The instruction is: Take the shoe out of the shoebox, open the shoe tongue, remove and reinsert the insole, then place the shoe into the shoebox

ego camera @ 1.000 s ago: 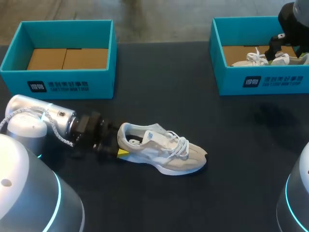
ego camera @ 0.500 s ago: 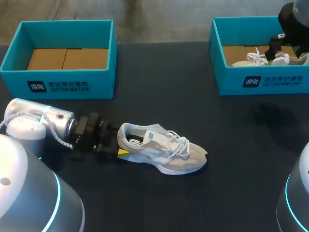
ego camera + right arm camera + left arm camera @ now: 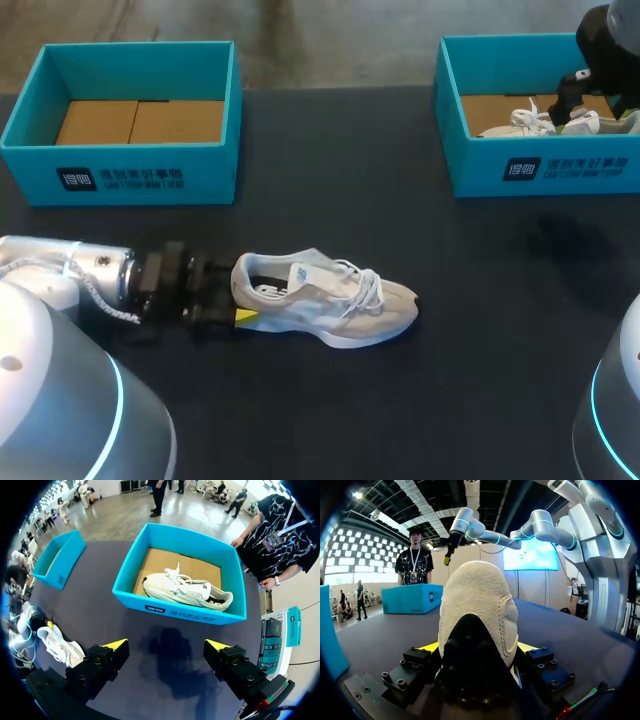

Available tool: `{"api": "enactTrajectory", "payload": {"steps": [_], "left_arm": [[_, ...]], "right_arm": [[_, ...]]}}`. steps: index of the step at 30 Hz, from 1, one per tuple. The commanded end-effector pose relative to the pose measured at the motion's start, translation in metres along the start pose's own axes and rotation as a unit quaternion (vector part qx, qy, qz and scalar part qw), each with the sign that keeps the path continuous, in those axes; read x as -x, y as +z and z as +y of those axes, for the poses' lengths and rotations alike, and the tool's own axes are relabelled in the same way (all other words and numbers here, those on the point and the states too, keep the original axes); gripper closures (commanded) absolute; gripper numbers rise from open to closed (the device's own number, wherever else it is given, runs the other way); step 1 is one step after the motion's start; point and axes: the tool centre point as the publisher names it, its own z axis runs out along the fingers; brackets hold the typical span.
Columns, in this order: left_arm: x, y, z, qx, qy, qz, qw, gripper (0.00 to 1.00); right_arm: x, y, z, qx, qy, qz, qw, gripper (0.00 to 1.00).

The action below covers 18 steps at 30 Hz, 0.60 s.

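My left claw (image 3: 477, 647) is clenched on the heel of the sneaker (image 3: 325, 300). In the left wrist view the suede heel cup fills the gap between my two yellow tips, and each tip presses it from its own side. My left arm (image 3: 70, 275) lies low along the table (image 3: 350, 430), reaching in from the near left.

The sneaker stands on its sole on the dark tabletop, toe pointing away from my claw toward the middle. It sits in front of the left shoebox (image 3: 130, 175) and well apart from it. That box shows only its brown cardboard floor.

My right claw (image 3: 166, 644) is released, fingers spread wide with nothing between them. It hangs above the table just in front of the right shoebox (image 3: 180, 612), where a second white sneaker (image 3: 187, 591) lies on its side.

As I judge it, only the first step is done: the shoe is out of its box and on the table. The laces look tied across the tongue, so I take the tongue to be unopened. I cannot tell from here whether the insole sits inside. Opening the tongue, pulling and refitting the insole, and returning the shoe to the box all seem to be left.
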Motion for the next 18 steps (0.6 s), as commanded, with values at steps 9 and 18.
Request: {"api": "enactTrajectory", "payload": {"steps": [9, 18], "left_arm": [[-0.0092, -0.0096, -0.004, -0.005, -0.006, -0.034, 0.999, 1.0], [-0.0089, -0.008, -0.0033, 0.018, -0.02, -0.024, 0.999, 1.0]], "right_arm": [[0.0006, 0.0005, -0.0003, 0.001, 0.0, 0.001, 1.0, 0.0], [0.0006, 0.0005, -0.0003, 0.001, 0.0, 0.001, 1.0, 0.0]]}}
